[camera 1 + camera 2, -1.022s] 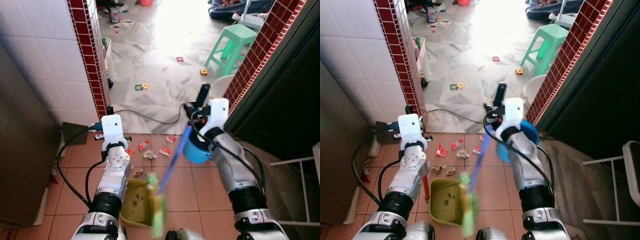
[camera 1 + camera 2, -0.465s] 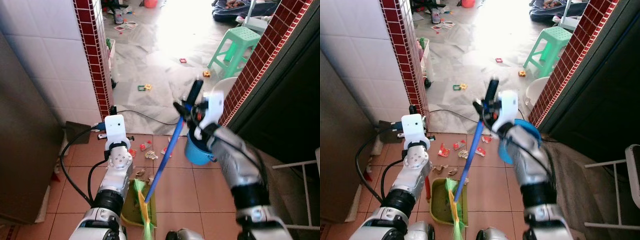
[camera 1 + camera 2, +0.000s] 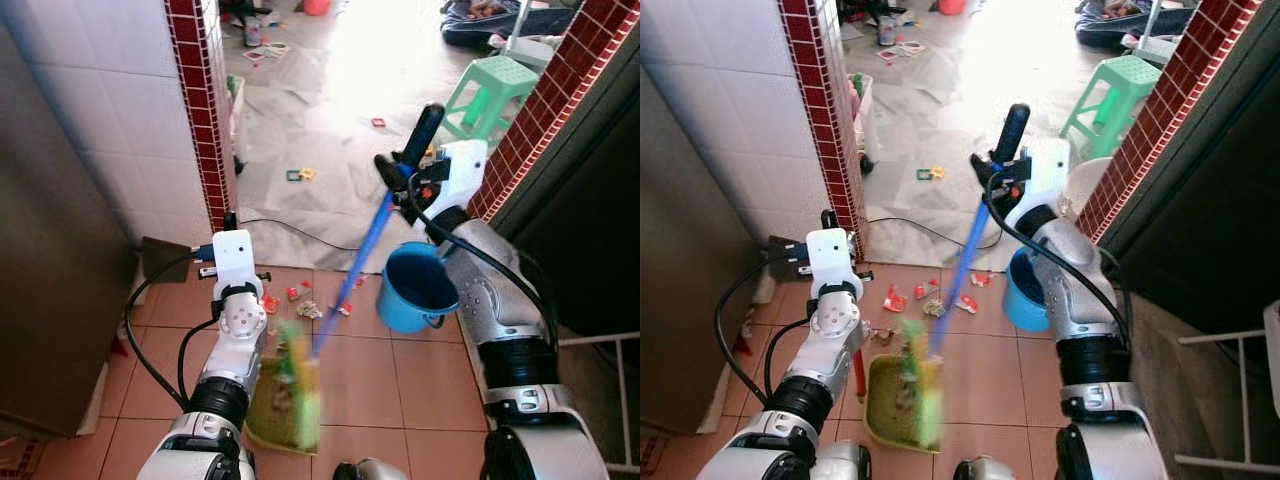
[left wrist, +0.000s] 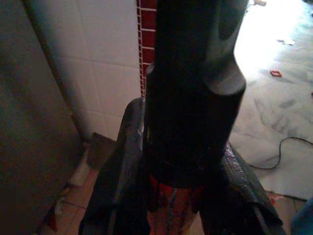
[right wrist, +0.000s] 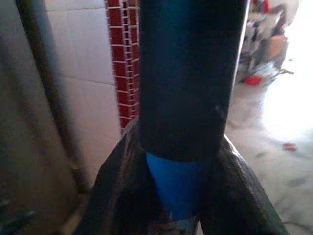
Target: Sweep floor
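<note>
The right pincer (image 3: 1002, 165) is clenched on the black grip of the broom (image 3: 962, 262), whose blue shaft slants down to blurred green bristles over the dustpan (image 3: 885, 405). The left pincer (image 4: 188, 161) grasps the dustpan's dark handle, holding the pan on the floor (image 3: 360, 370) tiles. Scraps (image 3: 930, 295) lie just beyond the pan's front edge, with a bucket (image 3: 418, 290) near them. To do this well, I'd reach the bristles past the scraps, draw them in with short strokes, and keep the pan's lip flat on the tile. No readable writing or brand anywhere.
</note>
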Robot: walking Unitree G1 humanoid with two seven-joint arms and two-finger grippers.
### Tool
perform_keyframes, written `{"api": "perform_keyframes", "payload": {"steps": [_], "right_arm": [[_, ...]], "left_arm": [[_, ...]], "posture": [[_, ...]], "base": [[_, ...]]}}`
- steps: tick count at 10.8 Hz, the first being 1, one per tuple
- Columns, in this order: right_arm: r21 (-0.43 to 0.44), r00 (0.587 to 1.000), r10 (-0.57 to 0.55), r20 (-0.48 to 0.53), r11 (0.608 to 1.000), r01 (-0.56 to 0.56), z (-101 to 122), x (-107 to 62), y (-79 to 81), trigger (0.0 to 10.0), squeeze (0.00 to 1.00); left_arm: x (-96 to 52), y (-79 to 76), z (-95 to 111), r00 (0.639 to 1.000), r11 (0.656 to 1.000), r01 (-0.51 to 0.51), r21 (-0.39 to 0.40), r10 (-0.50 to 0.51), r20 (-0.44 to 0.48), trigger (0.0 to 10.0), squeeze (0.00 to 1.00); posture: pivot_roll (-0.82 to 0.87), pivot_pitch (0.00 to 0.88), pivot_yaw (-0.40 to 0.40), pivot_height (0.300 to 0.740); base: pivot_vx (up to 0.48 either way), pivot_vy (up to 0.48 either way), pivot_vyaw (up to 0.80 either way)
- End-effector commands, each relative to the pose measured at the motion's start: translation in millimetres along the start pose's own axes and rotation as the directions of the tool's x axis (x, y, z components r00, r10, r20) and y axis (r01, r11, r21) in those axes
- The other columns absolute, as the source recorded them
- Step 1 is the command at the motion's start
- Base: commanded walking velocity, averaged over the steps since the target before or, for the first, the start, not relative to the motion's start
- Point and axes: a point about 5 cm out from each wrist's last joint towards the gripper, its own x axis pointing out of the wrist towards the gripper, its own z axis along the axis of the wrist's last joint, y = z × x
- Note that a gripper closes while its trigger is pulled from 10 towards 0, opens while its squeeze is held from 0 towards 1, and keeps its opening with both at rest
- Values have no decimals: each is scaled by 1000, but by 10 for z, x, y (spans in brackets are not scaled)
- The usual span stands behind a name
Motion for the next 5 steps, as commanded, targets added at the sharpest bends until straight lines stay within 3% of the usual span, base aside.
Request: {"api": "perform_keyframes", "payload": {"steps": [1,5], "right_arm": [[-60,997,-21,77,998,25,186,29,-68,10000,0],[-127,994,-72,81,988,82,123,-36,-132,10000,0]], "left_arm": [[-16,-95,-8,999,999,34,-26,-34,-17,10000,0],[-4,-106,-2,999,999,46,-20,-46,-13,10000,0]], "posture": [[26,62,-77,740],[23,60,-70,740]], "base": [[0,0,0],[0,0,0]]}}
